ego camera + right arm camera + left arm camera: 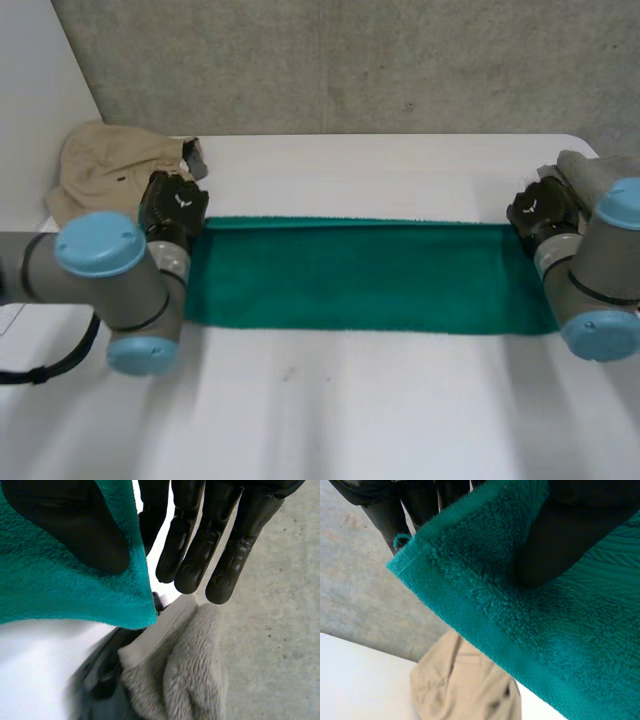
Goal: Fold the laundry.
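Left hand (pixel 172 205) and right hand (pixel 540 208) clamped on the two far corners of the green towel (pixel 350 275).

In the left wrist view we see the left hand closed on the towel's far-left corner. Its thumb presses the pile from one side and the fingers (pixel 385 515) lie behind the hem. The right hand holds the far-right corner the same way, with the thumb on the cloth and the straight fingers (pixel 200 545) reaching past the corner. Between the hands the towel lies as a long band across the middle of the worktop (pixel 350 400). Its far edge runs straight from hand to hand and its near edge rests on the surface. We note a beige garment (pixel 100 165) bunched at the far-left corner of the worktop, just beyond the left hand. A grey fleece garment (pixel 185 670) lies at the far-right edge, just beyond the right hand.
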Tool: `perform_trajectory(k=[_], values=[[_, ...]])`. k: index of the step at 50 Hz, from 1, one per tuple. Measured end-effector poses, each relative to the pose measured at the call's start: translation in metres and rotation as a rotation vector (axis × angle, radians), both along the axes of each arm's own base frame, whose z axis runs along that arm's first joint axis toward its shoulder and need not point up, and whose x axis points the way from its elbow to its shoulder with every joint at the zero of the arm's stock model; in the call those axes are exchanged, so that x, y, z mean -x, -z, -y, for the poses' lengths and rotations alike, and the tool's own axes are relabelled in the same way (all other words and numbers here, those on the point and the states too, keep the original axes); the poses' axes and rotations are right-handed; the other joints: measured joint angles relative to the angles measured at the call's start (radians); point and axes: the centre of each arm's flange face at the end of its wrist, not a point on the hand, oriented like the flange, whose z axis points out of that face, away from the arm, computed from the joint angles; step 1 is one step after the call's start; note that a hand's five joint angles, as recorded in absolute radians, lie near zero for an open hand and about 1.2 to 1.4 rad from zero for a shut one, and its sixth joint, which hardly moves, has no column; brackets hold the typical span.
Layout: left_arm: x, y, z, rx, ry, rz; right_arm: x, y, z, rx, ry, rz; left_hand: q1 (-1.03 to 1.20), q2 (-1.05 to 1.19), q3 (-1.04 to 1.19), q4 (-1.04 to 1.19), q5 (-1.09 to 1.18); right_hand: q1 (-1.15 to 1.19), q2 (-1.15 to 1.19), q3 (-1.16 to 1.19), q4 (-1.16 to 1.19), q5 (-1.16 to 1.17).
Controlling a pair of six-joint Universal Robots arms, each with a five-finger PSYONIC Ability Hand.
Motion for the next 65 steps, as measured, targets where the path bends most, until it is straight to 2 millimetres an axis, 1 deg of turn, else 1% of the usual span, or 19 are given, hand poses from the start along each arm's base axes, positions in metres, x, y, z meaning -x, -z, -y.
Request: perform_trajectory(k=[3,4,6,7,8,9,12,20,21,26,29,30,35,39,47,51,53,58,65], values=[[0.006,0.003,0.012,0.025,0.001,-0.008,-0.003,0.005,0.01,0.028,-0.004,0.005,0.0,0.0,0.0,0.0,0.0,0.0,0.0,0.0,0.0,0.0],[0.009,0.006,0.018,0.036,0.003,-0.012,-0.006,0.009,0.018,0.053,-0.005,0.01,-0.042,-0.074,-0.059,-0.063,-0.043,-0.171,-0.212,-0.211,-0.194,-0.17],[0.01,0.007,0.021,0.039,0.006,-0.013,-0.007,0.011,0.021,0.064,-0.006,0.012,-0.171,-0.182,-0.179,-0.185,-0.16,-0.171,-0.212,-0.211,-0.194,-0.17],[0.013,0.01,0.024,0.043,0.012,-0.014,-0.009,0.014,0.025,0.081,-0.005,0.017,-0.171,-0.182,-0.179,-0.185,-0.16,-0.54,-0.597,-0.589,-0.574,-0.536],[0.016,0.012,0.025,0.044,0.017,-0.015,-0.01,0.015,0.028,0.095,-0.004,0.022,-0.691,-0.643,-0.63,-0.648,-0.617,-0.735,-0.851,-0.845,-0.852,-0.814],[0.017,0.013,0.025,0.044,0.021,-0.016,-0.01,0.015,0.029,0.102,-0.003,0.026,-0.824,-0.804,-0.777,-0.798,-0.764,-0.768,-0.904,-0.903,-0.902,-0.864],[0.023,0.014,0.021,0.041,0.038,-0.02,-0.012,0.012,0.029,0.117,-0.002,0.047,-0.95,-0.986,-0.976,-0.992,-0.944,-0.791,-0.959,-0.967,-0.954,-0.926],[0.026,0.006,0.008,0.039,0.055,-0.027,-0.01,-0.012,0.015,0.119,-0.003,0.147,-0.95,-0.994,-0.981,-0.998,-0.945,-0.791,-0.959,-0.967,-0.954,-0.928],[0.022,-0.003,0.002,0.042,0.05,-0.031,-0.007,-0.03,0.001,0.097,-0.006,0.228,-0.95,-0.994,-0.981,-0.998,-0.945,-0.791,-0.959,-0.967,-0.954,-0.928],[0.006,-0.021,-0.01,0.04,0.027,-0.049,0.001,-0.048,-0.03,-0.026,-0.02,0.339,-0.95,-0.994,-0.981,-0.998,-0.945,-0.791,-0.959,-0.967,-0.954,-0.928],[-0.001,-0.026,-0.016,0.033,0.02,-0.065,0.004,-0.048,-0.037,-0.072,-0.017,0.358,-0.95,-0.994,-0.981,-0.998,-0.945,-0.791,-0.959,-0.967,-0.954,-0.928],[-0.009,-0.031,-0.025,0.018,0.015,-0.095,0.016,-0.044,-0.052,-0.197,0.005,0.394,-0.95,-0.994,-0.981,-0.998,-0.945,-0.791,-0.959,-0.967,-0.954,-0.928],[-0.019,-0.033,-0.043,-0.026,0.019,-0.173,0.034,-0.031,-0.069,-0.37,0.057,0.437,-0.95,-0.994,-0.981,-0.998,-0.945,-0.791,-0.959,-0.967,-0.954,-0.928],[-0.021,-0.03,-0.053,-0.062,0.032,-0.218,0.044,-0.018,-0.072,-0.426,0.086,0.458,-0.95,-0.994,-0.981,-0.998,-0.945,-0.787,-0.953,-0.956,-0.951,-0.923],[-0.021,-0.022,-0.056,-0.092,0.038,-0.233,0.051,0.006,-0.057,-0.385,0.101,0.456,-0.95,-0.994,-0.981,-0.998,-0.945,-0.687,-0.827,-0.821,-0.831,-0.815],[-0.021,-0.021,-0.055,-0.093,0.035,-0.23,0.052,0.014,-0.05,-0.369,0.102,0.452,-0.95,-0.994,-0.981,-0.998,-0.945,-0.518,-0.624,-0.626,-0.635,-0.632],[-0.022,-0.021,-0.055,-0.093,0.034,-0.228,0.054,0.019,-0.047,-0.367,0.107,0.45,-0.95,-0.994,-0.981,-0.998,-0.945,-0.282,-0.364,-0.39,-0.398,-0.41],[-0.022,-0.021,-0.055,-0.094,0.034,-0.227,0.059,0.022,-0.042,-0.363,0.123,0.452,-0.95,-0.994,-0.981,-0.998,-0.945,-0.027,-0.014,-0.021,-0.03,-0.046],[-0.022,-0.02,-0.058,-0.099,0.036,-0.222,0.081,0.005,-0.037,-0.312,0.178,0.461,-0.95,-0.994,-0.981,-0.998,-0.945,-0.023,-0.001,0.002,0.001,-0.016]])
